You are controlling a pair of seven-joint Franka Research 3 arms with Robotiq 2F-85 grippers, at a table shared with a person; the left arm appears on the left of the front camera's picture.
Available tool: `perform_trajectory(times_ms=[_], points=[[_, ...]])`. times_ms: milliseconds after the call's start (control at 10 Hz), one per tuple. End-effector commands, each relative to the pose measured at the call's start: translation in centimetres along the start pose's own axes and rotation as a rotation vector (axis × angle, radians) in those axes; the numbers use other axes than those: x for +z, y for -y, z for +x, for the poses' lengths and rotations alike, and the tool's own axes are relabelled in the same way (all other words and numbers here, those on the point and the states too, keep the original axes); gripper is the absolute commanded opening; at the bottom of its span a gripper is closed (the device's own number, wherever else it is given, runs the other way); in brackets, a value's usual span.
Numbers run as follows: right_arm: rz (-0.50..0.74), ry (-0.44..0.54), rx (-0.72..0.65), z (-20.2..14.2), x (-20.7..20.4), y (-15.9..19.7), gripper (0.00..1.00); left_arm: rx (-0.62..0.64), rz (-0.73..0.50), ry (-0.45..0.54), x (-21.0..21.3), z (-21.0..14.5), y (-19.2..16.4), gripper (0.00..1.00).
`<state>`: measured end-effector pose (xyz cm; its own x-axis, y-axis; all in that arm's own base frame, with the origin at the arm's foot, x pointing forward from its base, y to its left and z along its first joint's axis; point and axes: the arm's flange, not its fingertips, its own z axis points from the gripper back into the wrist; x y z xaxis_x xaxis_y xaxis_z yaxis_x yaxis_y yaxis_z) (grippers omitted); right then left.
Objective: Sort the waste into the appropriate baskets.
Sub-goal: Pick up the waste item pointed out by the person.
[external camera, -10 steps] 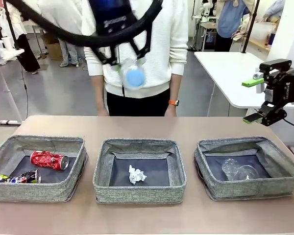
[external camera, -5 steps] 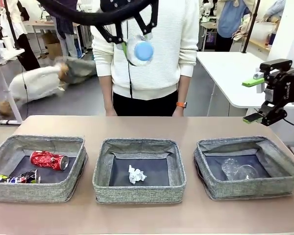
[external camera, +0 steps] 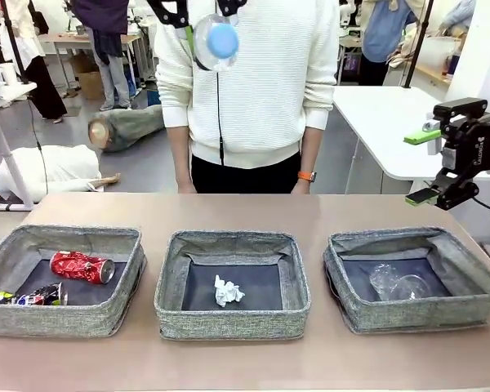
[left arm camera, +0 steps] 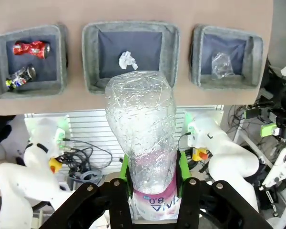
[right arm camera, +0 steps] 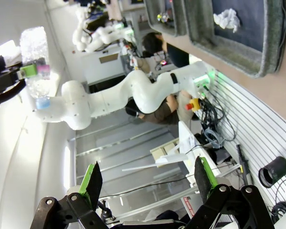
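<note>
Since a moment ago the left gripper (left arm camera: 152, 191) has risen higher with the clear bottle (left arm camera: 142, 138) clamped between its pads. Below it sit three baskets (left arm camera: 133, 29): cans (external camera: 82, 267), paper ball (external camera: 228, 291), plastic cup (external camera: 398, 284). The right gripper (external camera: 429, 167) hangs spread, empty, beside the cup's basket.

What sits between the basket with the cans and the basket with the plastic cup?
The middle basket, holding only a crumpled paper ball, as the front view shows.
</note>
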<state>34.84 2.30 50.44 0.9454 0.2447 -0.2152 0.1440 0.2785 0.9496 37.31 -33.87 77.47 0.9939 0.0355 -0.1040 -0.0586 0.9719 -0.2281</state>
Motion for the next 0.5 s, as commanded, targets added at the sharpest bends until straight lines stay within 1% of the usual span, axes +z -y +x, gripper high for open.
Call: perform_trajectory(times_ms=[0, 400], points=[[0.019, 0.0, -0.018, -0.03, -0.02, -0.61, 1.0, 0.021, -0.023, 0.0, 0.1, -0.6, -0.71, 0.43], [0.019, 0.0, -0.018, -0.03, -0.02, -0.61, 1.0, 0.021, -0.023, 0.0, 0.1, -0.6, -0.71, 0.43]])
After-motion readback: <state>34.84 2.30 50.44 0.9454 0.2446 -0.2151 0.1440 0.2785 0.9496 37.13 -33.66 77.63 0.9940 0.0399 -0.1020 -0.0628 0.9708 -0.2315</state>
